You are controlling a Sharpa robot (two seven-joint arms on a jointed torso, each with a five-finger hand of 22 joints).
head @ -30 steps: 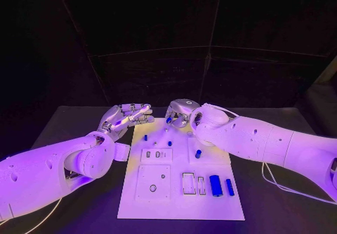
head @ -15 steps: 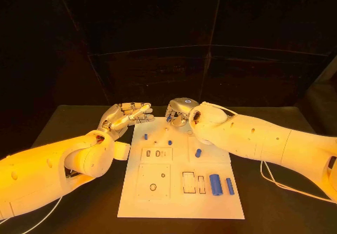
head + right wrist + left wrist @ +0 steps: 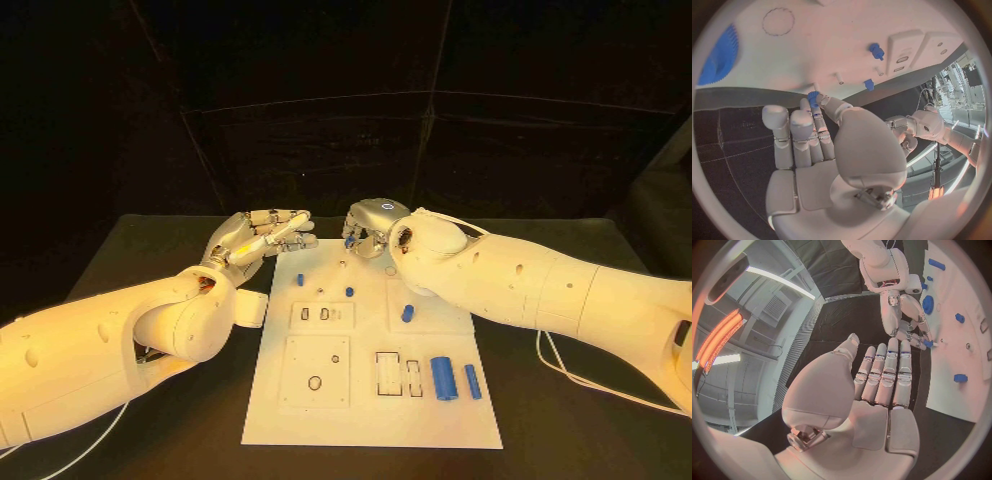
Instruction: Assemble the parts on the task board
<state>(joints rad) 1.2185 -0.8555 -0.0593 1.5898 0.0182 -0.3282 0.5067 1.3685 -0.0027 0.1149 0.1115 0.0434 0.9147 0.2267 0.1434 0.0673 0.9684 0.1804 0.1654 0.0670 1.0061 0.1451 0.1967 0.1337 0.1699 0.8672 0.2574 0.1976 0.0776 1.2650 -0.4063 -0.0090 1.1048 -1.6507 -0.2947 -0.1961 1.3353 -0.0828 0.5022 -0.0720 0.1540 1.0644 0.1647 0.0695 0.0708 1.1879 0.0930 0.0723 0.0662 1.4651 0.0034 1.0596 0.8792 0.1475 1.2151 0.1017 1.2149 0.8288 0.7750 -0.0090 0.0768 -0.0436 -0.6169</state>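
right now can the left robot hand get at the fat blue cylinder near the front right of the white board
Probably not easily: the left robot hand sits off the white board's far left edge, and the fat blue cylinder lies across it, nearer the right arm.

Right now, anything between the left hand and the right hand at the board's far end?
Head view: nothing lies between the left hand and the right hand, just bare black table beyond the task board edge.

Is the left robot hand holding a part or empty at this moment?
Empty. The left robot hand has its fingers stretched out straight side by side with nothing between them, off the task board.
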